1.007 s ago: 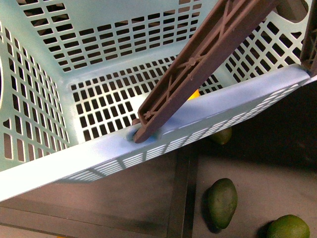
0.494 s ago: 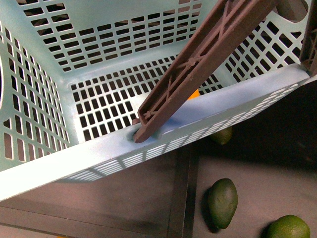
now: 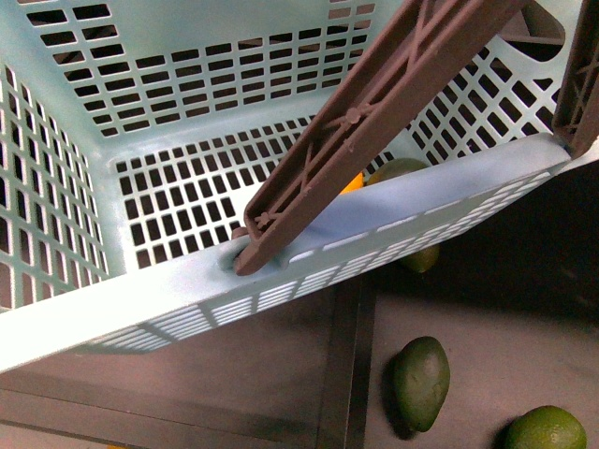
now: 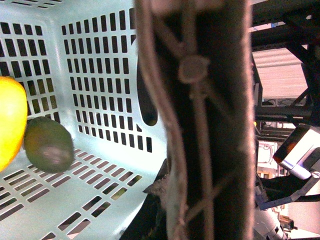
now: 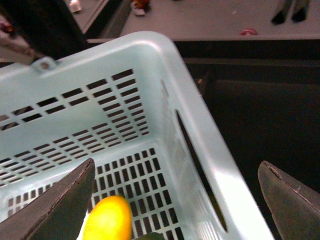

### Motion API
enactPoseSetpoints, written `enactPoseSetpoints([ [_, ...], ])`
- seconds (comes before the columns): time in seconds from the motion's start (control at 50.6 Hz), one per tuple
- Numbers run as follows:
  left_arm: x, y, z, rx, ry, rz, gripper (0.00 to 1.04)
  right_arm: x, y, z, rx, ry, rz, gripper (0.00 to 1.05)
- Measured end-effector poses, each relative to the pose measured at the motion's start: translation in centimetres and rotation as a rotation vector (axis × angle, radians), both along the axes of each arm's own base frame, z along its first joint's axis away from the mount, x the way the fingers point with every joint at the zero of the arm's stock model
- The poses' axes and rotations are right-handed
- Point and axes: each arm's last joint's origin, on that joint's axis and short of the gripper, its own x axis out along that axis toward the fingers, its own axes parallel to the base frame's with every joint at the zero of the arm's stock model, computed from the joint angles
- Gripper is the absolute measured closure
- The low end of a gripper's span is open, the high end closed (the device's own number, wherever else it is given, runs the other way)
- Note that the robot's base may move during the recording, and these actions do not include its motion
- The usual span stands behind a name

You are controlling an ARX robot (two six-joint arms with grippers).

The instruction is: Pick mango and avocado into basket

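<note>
Turquoise basket shifted, avocado newly visible

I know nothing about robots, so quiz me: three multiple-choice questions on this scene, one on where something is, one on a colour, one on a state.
1. Where is the mango?
A. On the dark table beside the basket
B. On the slotted floor of the basket
C. Held between the right arm's jaws

2. What colour is the basket's swing handle?
A. Brown
B. White
C. Bright red

3. How does the right gripper stand?
A. Shut on the mango
B. Shut with nothing in it
C. Open, above the basket

Answers: 1 B, the right wrist view shows the yellow fruit lying on the lattice floor. 2 A, the front view shows a brown bar crossing the turquoise rim. 3 C, both fingers sit wide apart at the picture's edges, with nothing between them.
</note>
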Motion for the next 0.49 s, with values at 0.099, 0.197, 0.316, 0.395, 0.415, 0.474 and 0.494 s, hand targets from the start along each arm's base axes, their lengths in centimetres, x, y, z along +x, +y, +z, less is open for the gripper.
enactPoseSetpoints([
  [0.099,0.0,0.0,0.0,0.001,-0.001,0.000,1.00,-0.2,-0.5,0.5,0.007,-0.007,-0.056,0.09],
  [0.197,0.0,0.0,0.0,0.003,-0.003,0.002,1.00,-0.9,-1.9,0.5,-0.026,-0.224,-0.244,0.22],
  [0.316,0.0,0.0,0.0,-0.002,0.002,-0.003,1.00,-3.5,-5.5,-1.4,-0.075,-0.358,-0.312,0.46],
  [0.395,0.0,0.0,0.0,0.002,-0.002,0.000,1.00,-4.8,-7.1,-2.4,-0.098,-0.363,-0.310,0.60],
  [0.415,0.0,0.0,0.0,0.002,-0.002,0.000,1.00,-4.9,-7.3,-2.6,-0.099,-0.362,-0.310,0.61],
  [0.474,0.0,0.0,0.0,0.002,-0.002,0.000,1.00,-5.6,-8.0,-3.3,-0.108,-0.356,-0.309,0.70],
  [0.494,0.0,0.0,0.0,0.001,-0.001,-0.001,1.00,-5.9,-8.3,-3.5,-0.112,-0.354,-0.309,0.74],
])
